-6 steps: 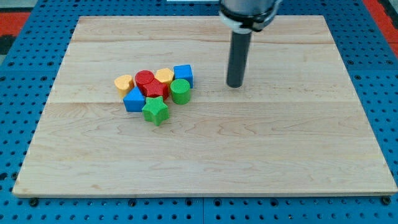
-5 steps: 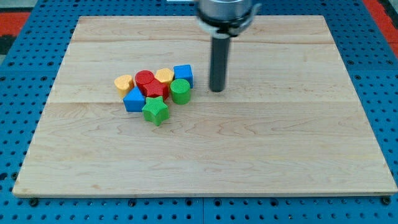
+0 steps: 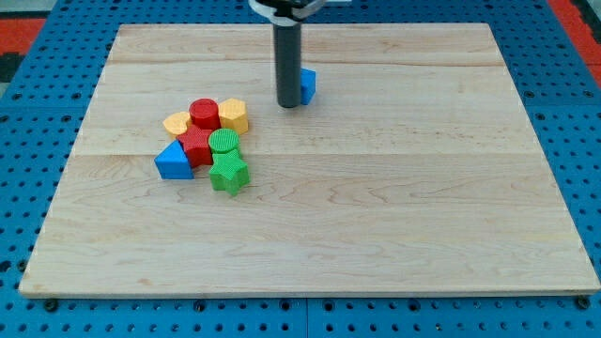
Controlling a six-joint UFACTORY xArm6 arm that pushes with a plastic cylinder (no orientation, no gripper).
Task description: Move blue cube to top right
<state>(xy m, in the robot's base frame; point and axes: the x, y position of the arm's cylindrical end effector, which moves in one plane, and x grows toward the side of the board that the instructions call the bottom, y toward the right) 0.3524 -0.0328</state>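
Currently the blue cube (image 3: 307, 85) is seen at the board's far middle, touching the right of my tip (image 3: 288, 104); no claw is fitted, nothing is held. Pushing is best kept from its near-left face, steered right and far, clear of the left cluster.

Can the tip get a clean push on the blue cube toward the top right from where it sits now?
Probably yes. My tip sits right against the blue cube on its lower-left side, partly hiding it. No other block lies on the board toward the view's top right.

The rod (image 3: 288, 56) hides part of the blue cube (image 3: 308, 85).
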